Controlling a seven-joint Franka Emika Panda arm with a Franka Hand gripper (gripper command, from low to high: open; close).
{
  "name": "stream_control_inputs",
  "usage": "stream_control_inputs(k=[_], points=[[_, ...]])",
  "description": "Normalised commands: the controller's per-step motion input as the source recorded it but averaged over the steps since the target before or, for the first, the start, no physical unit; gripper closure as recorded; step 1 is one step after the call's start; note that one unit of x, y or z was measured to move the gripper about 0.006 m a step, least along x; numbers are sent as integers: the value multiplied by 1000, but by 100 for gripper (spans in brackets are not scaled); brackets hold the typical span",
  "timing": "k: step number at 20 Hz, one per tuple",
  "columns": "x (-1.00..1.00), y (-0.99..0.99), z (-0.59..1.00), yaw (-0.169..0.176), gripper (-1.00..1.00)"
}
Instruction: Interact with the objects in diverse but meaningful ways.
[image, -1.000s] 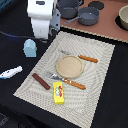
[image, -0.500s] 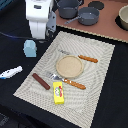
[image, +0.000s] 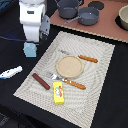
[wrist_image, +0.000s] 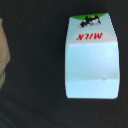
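Below the arm, the milk carton (wrist_image: 92, 55) stands upright; fingers unseen, state unclear, an off-centre grasp may push it away.

Looks like a lab's mock kitchen: toy pots (image: 80, 11) at far, placemat (image: 70, 70) with plate (image: 68, 66) on black table (image: 112, 95).

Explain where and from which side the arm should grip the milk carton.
Grip the milk carton across its two long flat sides, coming straight down from above. It stands upright on the dark table with free space either side, and the gripper is probably already overhead.
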Motion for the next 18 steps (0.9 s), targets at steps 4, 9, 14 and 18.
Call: stream_control_inputs(k=[4, 9, 14, 18], points=[[-402, -311, -86, 36, -100], [-552, -47, -353, 48, -100], [-588, 0, -407, 59, -100], [-562, 3, -411, 61, -100]])
